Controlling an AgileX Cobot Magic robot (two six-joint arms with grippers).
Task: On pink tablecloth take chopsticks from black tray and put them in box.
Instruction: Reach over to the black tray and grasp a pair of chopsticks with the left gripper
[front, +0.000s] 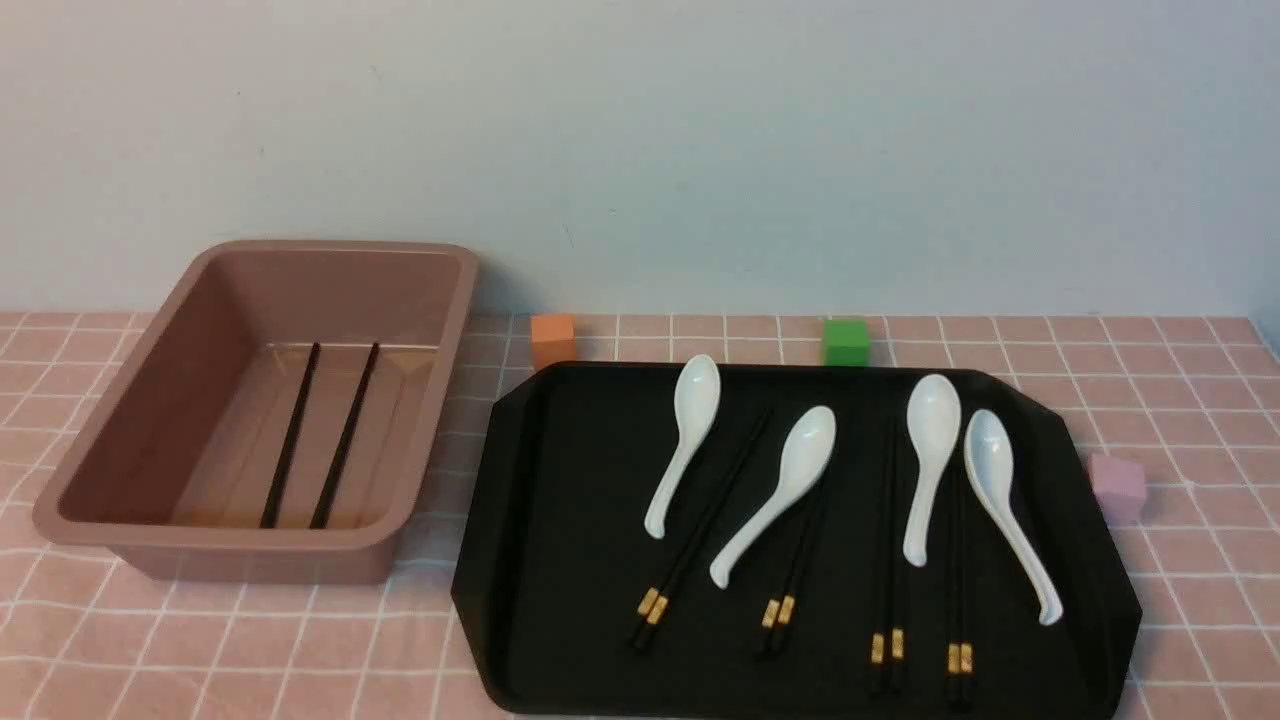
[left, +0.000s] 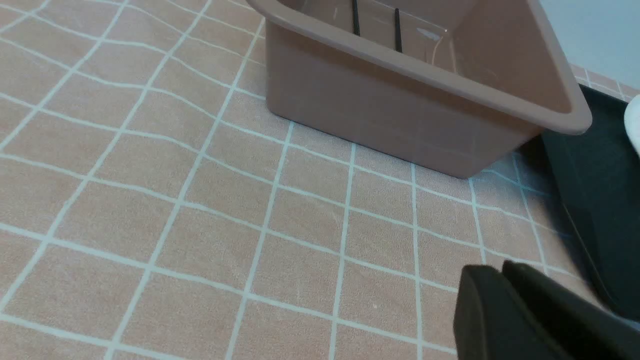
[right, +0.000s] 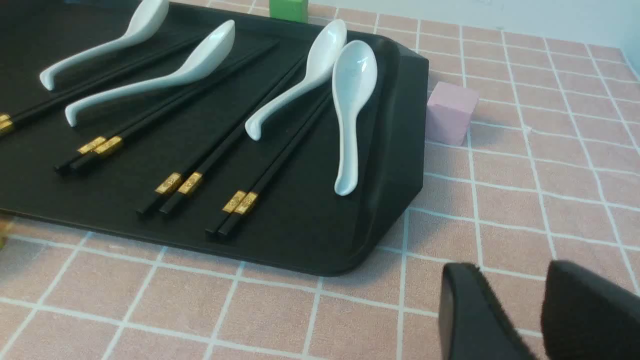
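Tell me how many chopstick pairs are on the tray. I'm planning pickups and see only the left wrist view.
Observer: Four pairs of chopsticks lie on the black tray, with their gold bands toward the robot.
Operator: Is anything in the way?
Observer: Four white spoons lie between the pairs and partly over them.
Operator: Is the right gripper ready?
Observer: The right gripper is open, over the pink tablecloth beside the tray's near right corner.

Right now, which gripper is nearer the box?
Left. The left gripper is over the pink tablecloth close to the box; the right gripper is to the right of the black tray.
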